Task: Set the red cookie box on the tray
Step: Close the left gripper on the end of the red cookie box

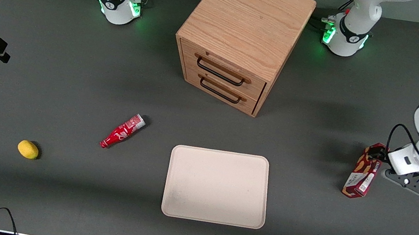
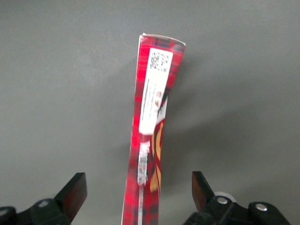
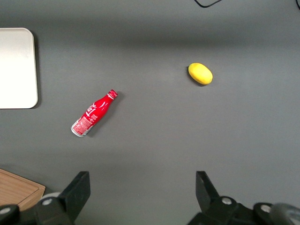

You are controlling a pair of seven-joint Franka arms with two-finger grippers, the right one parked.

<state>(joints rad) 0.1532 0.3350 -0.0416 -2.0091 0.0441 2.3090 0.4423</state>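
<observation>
1. The box [image 2: 147, 140] is cut off at the wrist view's edge; its print is blurred.
2. In the front view, the gripper [image 1: 378, 159] hides the box's top end.
3. The gripper's fingers [image 2: 75, 192] are cropped.

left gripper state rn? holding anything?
Gripper: jaws open, still above the red cookie box, holding nothing. It sits at the working arm's end of the table; tray bare.

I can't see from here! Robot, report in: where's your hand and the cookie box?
Gripper open, still above the red cookie box at the working arm's end of the table. Box not yet gripped. Tray bare, path to it open.
</observation>
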